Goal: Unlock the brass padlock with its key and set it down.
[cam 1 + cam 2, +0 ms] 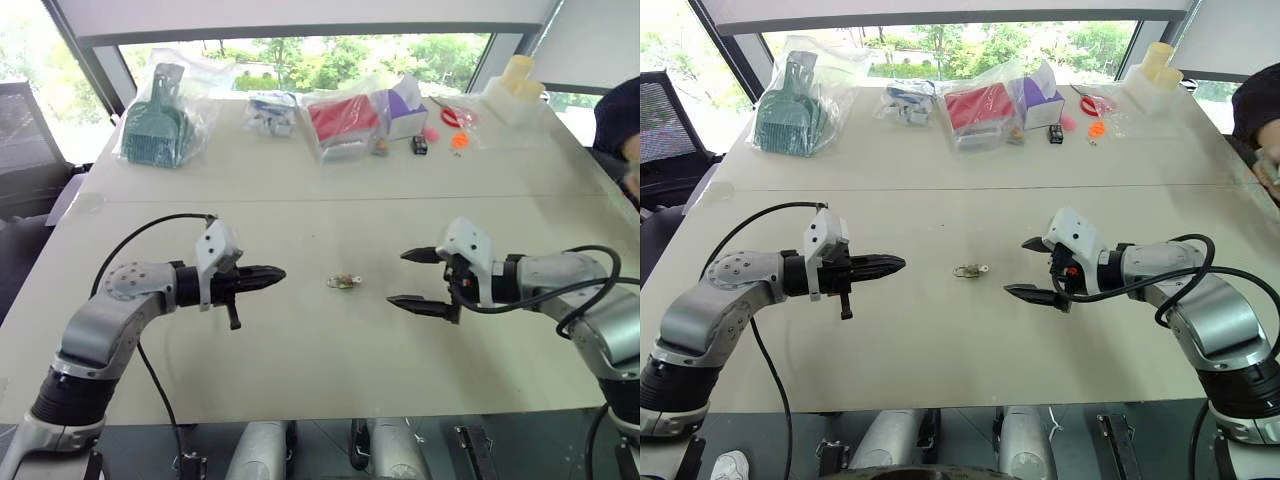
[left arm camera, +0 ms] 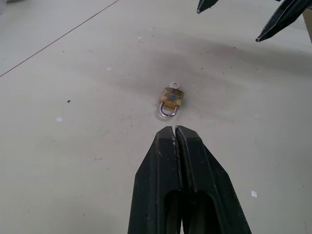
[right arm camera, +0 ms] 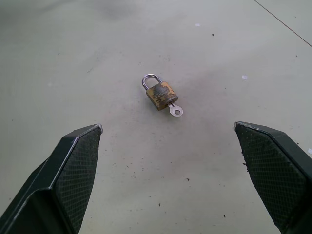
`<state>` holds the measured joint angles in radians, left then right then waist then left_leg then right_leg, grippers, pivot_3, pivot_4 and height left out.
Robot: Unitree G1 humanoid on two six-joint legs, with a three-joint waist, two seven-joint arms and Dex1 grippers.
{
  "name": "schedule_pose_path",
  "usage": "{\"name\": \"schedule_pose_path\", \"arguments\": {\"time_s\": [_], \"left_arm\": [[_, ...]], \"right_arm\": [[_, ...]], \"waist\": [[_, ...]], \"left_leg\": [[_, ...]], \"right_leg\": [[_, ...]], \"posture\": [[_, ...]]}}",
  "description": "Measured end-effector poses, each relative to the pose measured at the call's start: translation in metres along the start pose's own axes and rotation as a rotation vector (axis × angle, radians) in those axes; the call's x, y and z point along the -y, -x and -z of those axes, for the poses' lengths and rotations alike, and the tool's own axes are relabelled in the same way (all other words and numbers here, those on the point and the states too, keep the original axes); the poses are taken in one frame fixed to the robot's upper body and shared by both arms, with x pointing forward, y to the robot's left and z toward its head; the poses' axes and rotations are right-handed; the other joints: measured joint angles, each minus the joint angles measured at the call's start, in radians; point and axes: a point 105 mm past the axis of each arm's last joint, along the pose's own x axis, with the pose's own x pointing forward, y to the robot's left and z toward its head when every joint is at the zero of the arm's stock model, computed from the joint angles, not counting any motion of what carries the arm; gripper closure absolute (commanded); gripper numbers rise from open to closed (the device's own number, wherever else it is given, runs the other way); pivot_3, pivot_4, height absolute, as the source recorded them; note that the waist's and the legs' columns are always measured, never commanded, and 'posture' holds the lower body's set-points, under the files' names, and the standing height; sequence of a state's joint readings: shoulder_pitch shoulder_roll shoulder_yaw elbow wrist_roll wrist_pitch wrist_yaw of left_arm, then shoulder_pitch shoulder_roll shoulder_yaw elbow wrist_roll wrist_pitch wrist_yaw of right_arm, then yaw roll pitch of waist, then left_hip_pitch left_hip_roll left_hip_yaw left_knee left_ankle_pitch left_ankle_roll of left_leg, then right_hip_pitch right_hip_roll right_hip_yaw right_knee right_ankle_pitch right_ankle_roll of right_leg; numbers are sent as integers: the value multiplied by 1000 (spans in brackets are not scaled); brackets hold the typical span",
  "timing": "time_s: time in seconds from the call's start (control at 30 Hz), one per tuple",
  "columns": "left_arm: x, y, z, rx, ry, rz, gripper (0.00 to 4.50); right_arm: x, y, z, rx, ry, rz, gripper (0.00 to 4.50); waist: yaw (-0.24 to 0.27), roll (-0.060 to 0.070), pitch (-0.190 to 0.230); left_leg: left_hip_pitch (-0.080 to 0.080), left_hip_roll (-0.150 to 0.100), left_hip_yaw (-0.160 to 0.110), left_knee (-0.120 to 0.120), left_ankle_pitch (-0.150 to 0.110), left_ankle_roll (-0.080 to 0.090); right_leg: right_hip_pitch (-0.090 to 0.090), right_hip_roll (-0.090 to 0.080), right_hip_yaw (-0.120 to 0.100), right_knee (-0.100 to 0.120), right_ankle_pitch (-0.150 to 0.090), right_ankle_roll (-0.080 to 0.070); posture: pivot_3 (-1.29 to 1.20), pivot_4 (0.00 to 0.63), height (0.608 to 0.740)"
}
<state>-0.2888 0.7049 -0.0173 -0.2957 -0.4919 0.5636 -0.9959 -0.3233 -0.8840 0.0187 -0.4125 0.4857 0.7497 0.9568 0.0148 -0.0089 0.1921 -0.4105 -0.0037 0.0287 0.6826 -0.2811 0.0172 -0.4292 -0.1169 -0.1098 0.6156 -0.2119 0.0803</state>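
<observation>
The padlock (image 1: 343,282) lies flat on the table (image 1: 300,370), between the two grippers and apart from both. The left gripper (image 1: 277,273) points at it from the padlock's left, its fingers pressed together and holding nothing; the lock's shackle end faces this gripper. The right gripper (image 1: 410,278) points at it from the padlock's right with its fingers spread wide, one above the other, empty; the key (image 3: 175,110) end faces this gripper.

The padlock is a small squarish brass body, yellow and worn with dark blotches, topped by a smooth silvery U-shaped shackle whose two legs both sit in the body. The key is silvery, with a round ring-shaped head, and stands seated in the bottom of the body.

The table is matte pale grey-green, speckled with dark specks and a smudge around the padlock. The right fingers (image 3: 78,170) are black wedges with cross-hatched inner pads; the left fingers (image 2: 168,185) are smooth black, tapering to a blunt tip.
</observation>
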Motion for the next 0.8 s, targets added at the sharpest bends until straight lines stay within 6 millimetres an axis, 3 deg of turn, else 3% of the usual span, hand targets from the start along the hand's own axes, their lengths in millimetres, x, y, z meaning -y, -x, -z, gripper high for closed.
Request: {"name": "schedule_pose_path", "arguments": {"time_s": [0.8], "left_arm": [[-11, -6, -8, 31, -35, -29, 4500]], "right_arm": [[-1, -3, 0, -4, 1, -5, 20]], "waist": [[0, 0, 0]], "left_leg": [[0, 0, 0, 0, 0, 0]], "right_leg": [[0, 0, 0, 1, 0, 0]], "posture": [[0, 150, 740]]}}
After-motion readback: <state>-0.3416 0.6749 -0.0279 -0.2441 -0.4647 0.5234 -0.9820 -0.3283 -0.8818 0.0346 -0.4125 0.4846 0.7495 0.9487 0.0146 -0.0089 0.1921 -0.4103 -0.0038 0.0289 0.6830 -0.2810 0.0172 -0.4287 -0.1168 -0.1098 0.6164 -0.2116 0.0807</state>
